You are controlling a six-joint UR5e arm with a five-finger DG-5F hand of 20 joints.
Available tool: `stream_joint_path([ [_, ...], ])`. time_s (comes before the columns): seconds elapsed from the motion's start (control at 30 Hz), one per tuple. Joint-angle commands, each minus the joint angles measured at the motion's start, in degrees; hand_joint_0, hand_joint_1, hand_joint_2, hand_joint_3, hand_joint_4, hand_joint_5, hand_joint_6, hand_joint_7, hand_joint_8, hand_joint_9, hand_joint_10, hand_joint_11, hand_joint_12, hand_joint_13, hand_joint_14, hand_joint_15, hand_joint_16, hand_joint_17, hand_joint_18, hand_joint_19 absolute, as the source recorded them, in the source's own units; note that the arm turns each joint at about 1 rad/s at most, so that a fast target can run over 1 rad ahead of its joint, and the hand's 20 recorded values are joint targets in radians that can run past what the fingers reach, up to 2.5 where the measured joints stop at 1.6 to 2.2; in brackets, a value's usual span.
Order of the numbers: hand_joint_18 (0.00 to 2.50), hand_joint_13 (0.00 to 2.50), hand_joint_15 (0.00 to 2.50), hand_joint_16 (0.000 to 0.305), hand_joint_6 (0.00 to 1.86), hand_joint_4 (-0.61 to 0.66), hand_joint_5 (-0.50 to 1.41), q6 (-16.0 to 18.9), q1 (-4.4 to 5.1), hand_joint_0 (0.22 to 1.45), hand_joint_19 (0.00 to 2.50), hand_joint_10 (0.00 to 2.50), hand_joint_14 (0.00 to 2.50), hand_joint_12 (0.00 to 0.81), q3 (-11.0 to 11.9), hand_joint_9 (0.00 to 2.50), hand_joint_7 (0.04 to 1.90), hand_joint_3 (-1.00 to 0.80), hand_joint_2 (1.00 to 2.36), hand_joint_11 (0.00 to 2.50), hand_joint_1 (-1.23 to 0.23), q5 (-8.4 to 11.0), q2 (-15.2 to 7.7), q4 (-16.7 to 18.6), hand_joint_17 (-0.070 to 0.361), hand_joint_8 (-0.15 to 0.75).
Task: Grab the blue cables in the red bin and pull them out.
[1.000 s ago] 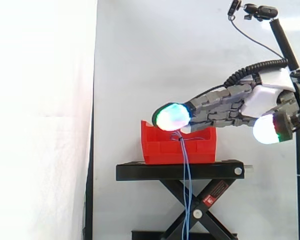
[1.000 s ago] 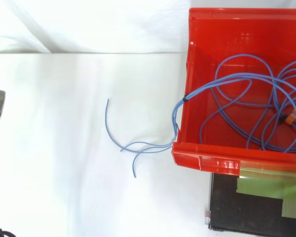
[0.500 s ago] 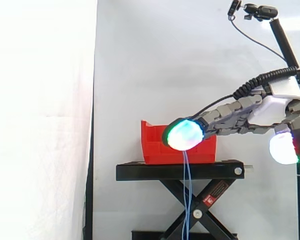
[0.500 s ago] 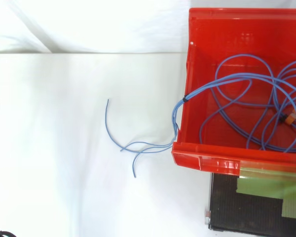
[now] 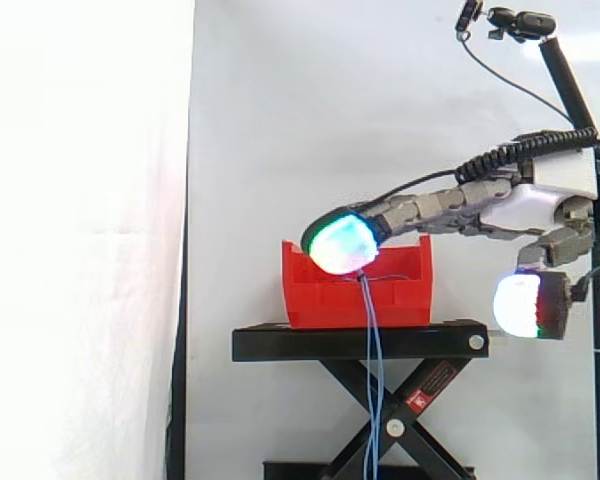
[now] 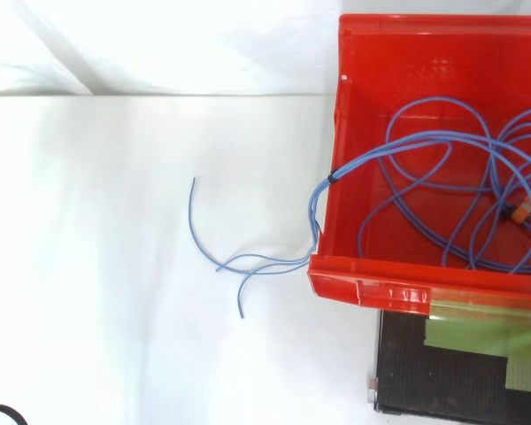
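Hand [image 5: 530, 208] is reaching back over your red bin [image 6: 372, 290], fingers straight, gripping nothing; blue cables [image 6: 333, 177] are staying put inside, so grab still pending.

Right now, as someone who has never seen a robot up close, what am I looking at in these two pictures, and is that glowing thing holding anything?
That is a robot arm's hand; its fingertips are thick pads that glow. One picture is taken from the side, level with the work, and the other from above, looking down. A red bin sits on a black stand before a white curtain. Loose blue cables lie coiled in the bin. A few strands spill over its wall and hang down, their ends resting on the white surface below. In the side picture the hand's fingers are stretched out straight at the height of the bin's top, and it grips nothing.
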Motion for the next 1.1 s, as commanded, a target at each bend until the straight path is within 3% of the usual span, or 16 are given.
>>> stream_joint_path([
  [0.0, 0.00, 0.00, 0.21, 0.050, 0.01, 0.22, 0.30, -10.0, 0.00, 0.77, 0.31, 0.00, 0.01, 0.317, 0.0, 0.18, 0.19, -1.00, 1.00, 0.16, -0.76, 1.24, 0.0, 1.7, 0.112, 0.232],
  [0.13, 0.00, 0.00, 0.21, 0.050, 0.01, 0.22, 0.30, -15.4, 0.00, 0.78, 0.32, 0.00, 0.01, 0.315, 0.0, 0.19, 0.19, -1.00, 1.00, 0.17, -0.76, 2.47, 0.0, 1.9, 0.112, 0.234],
  [0.3, 0.00, 0.00, 0.21, 0.050, 0.01, 0.22, 0.31, -17.6, 0.26, 0.78, 0.30, 0.00, 0.01, 0.315, 0.0, 0.20, 0.19, -1.00, 1.00, 0.19, -0.76, 2.65, -0.2, 1.8, 0.112, 0.237],
  [0.43, 0.00, 0.00, 0.21, 0.050, 0.01, 0.22, 0.31, -18.4, 0.09, 0.78, 0.31, 0.00, 0.01, 0.315, 1.3, 0.21, 0.19, -1.00, 1.00, 0.20, -0.76, 3.18, -4.9, 3.6, 0.111, 0.238],
  [0.5, 0.00, 0.00, 0.21, 0.050, 0.01, 0.22, 0.31, -17.8, -0.09, 0.78, 0.31, 0.00, 0.01, 0.315, 4.1, 0.22, 0.19, -1.00, 1.00, 0.20, -0.76, 3.09, -7.5, 3.9, 0.112, 0.241],
  [0.6, 0.00, 0.00, 0.22, 0.049, 0.01, 0.23, 0.31, -16.9, -0.35, 0.78, 0.30, 0.01, 0.01, 0.315, 6.9, 0.24, 0.20, -1.00, 1.00, 0.23, -0.76, 2.47, -9.4, 2.7, 0.111, 0.242],
  [0.63, 0.00, 0.00, 0.21, 0.049, 0.01, 0.23, 0.31, -16.1, -0.53, 0.78, 0.31, 0.01, 0.01, 0.315, 8.9, 0.24, 0.20, -1.00, 1.00, 0.23, -0.76, 1.94, -10.5, 0.8, 0.111, 0.242],
  [0.67, 0.00, 0.00, 0.22, 0.050, 0.01, 0.23, 0.31, -14.7, -0.88, 0.78, 0.32, 0.01, 0.01, 0.314, 12.2, 0.24, 0.20, -1.00, 1.00, 0.24, -0.76, 0.89, -11.8, -3.6, 0.111, 0.242],
  [0.7, 0.00, 0.00, 0.22, 0.050, 0.01, 0.23, 0.31, -14.2, -1.05, 0.78, 0.32, 0.01, 0.01, 0.315, 13.4, 0.25, 0.20, -1.00, 1.00, 0.24, -0.76, 0.36, -12.0, -5.7, 0.111, 0.242],
  [0.73, 0.00, 0.00, 0.22, 0.049, 0.01, 0.23, 0.31, -12.4, -1.41, 0.78, 0.32, 0.01, 0.01, 0.315, 17.4, 0.25, 0.20, -1.00, 1.00, 0.25, -0.76, -0.96, -13.1, -13.7, 0.111, 0.242],
  [0.8, 0.00, 0.00, 0.21, 0.049, 0.01, 0.22, 0.31, -10.5, -1.67, 0.78, 0.31, 0.01, 0.01, 0.314, 20.4, 0.25, 0.20, -1.00, 1.00, 0.26, -0.76, -1.83, -13.2, -21.9, 0.111, 0.242],
  [0.9, 0.00, 0.00, 0.21, 0.050, 0.01, 0.22, 0.31, -9.8, -1.67, 0.78, 0.32, 0.01, 0.01, 0.314, 22.2, 0.26, 0.20, -1.00, 1.00, 0.29, -0.76, -1.83, -13.2, -26.8, 0.111, 0.248],
  [0.97, 0.00, 0.00, 0.22, 0.049, 0.01, 0.22, 0.31, -9.7, -1.85, 0.78, 0.31, 0.01, 0.01, 0.315, 25.1, 0.27, 0.20, -1.00, 1.00, 0.30, -0.76, -1.83, -13.2, -32.0, 0.111, 0.250],
  [1.07, 0.00, 0.00, 0.22, 0.049, 0.01, 0.22, 0.31, -10.3, -2.28, 0.78, 0.31, 0.01, 0.01, 0.315, 27.7, 0.28, 0.20, -1.00, 1.00, 0.30, -0.76, -1.66, -13.2, -35.2, 0.111, 0.253],
])
